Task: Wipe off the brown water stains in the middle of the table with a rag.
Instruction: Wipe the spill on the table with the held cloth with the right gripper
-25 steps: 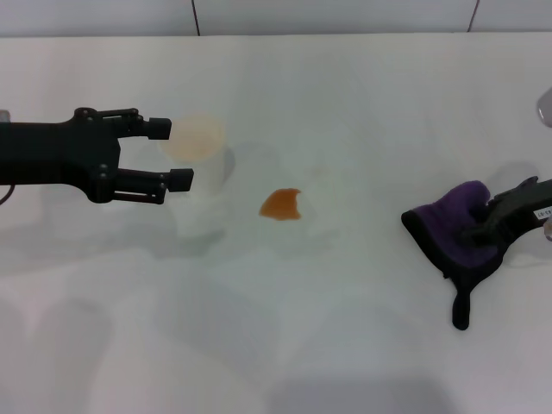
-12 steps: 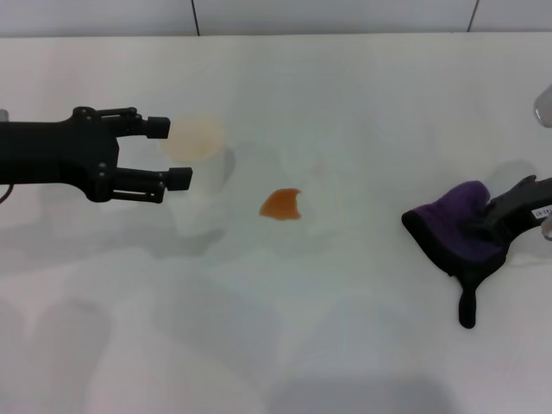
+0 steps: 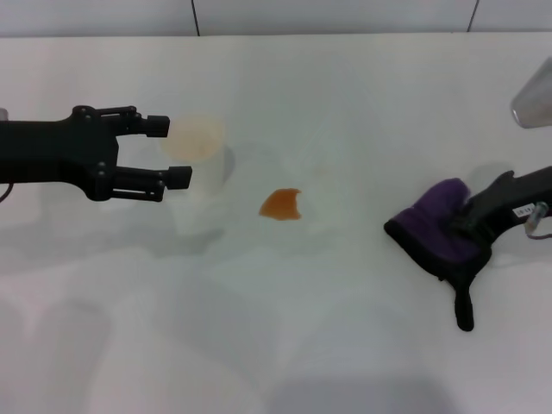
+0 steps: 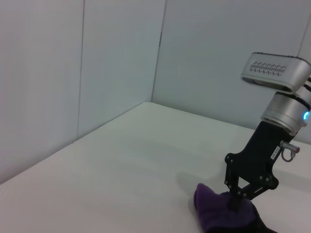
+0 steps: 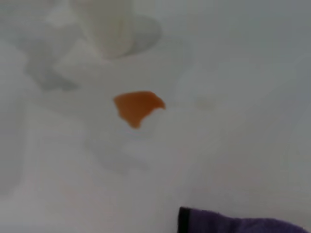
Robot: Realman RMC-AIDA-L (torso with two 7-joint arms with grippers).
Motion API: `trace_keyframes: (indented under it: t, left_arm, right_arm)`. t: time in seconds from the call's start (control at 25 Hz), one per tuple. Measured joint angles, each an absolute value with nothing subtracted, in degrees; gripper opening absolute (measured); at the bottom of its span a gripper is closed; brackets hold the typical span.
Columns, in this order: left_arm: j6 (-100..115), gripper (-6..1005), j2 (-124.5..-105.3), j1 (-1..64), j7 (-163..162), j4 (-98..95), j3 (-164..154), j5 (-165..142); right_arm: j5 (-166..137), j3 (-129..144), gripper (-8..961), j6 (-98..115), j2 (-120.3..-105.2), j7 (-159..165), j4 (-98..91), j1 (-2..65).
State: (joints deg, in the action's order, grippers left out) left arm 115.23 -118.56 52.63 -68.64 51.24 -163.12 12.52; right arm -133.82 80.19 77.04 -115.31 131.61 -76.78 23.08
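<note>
We see the right gripper pinching the dark purple rag on the white table, carrying it toward the orange-brown stain at mid-table, well apart. Next we judge a longer sweep leftward. Against a second ago, the rag sits nearer the stain. Beyond, the left gripper hangs spread beside the white cup.

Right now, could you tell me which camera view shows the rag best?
The head view: the whole rag lies on the table, held by the right tool. The left wrist view shows its purple top; the right wrist view shows only an edge.
</note>
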Motion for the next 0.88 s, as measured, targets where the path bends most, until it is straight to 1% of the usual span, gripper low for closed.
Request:
trace_keyframes:
  t: [0.16, 0.4, 0.88]
  left_arm:
    - [115.3, 875, -118.59, 52.7, -68.6, 51.2, -163.1, 12.9]
    - [115.3, 875, -118.62, 53.3, -68.6, 51.2, -163.1, 12.9]
    - [115.2, 874, -118.7, 53.5, -68.9, 51.2, -163.1, 12.7]
  right_arm:
    - [-131.8, 81.3, 47, 77.7, -115.31, 131.7, -78.2, 23.7]
    - [-130.1, 84.5, 49, 78.3, -115.41, 132.8, -78.0, 27.2]
    - [-127.5, 89.2, 52, 76.5, -115.92, 134.6, -69.8, 38.6]
